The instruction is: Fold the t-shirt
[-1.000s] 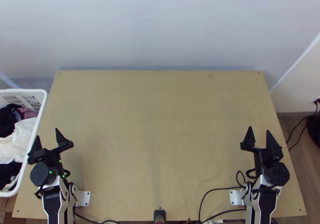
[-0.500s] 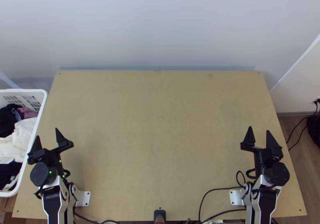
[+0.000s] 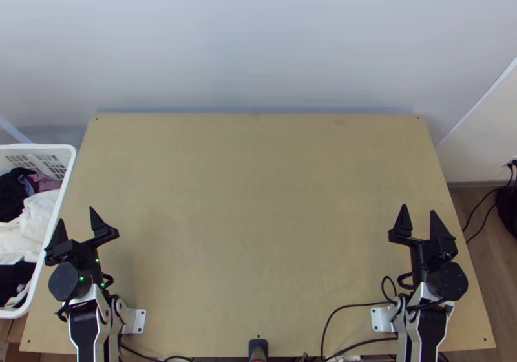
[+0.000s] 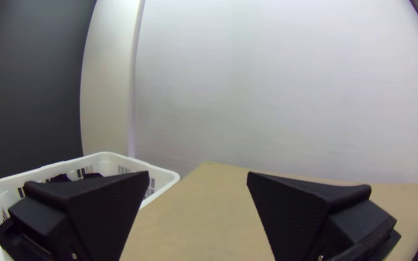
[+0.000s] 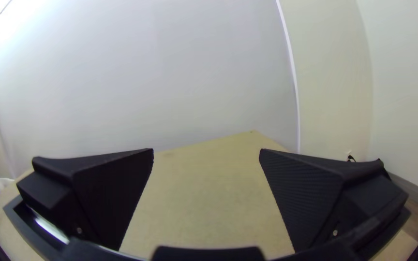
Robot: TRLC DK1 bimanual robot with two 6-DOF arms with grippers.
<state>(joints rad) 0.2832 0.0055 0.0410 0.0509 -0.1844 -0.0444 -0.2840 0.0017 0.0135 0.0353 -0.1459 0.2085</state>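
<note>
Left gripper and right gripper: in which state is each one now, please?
Left gripper: open, nothing between the fingers.
Right gripper: open, also holding nothing.

- Premises: appears to be a robotics lab.
- Two mounted arms (image 3: 83,323) stand at a wooden counter (image 3: 258,200); black cable (image 3: 355,306) noted.
- Pale wall (image 3: 258,45) behind; laundry basket (image 3: 39,147) alongside.

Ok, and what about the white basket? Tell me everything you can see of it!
The white basket looks like hard plastic. It has a smooth, rounded rim, slots in its walls and an open top. It sits upright just past the left edge of the table; I can't tell if they touch. Inside, bunched clothes lie against each other: white cloth, black cloth and a purplish piece.
</note>
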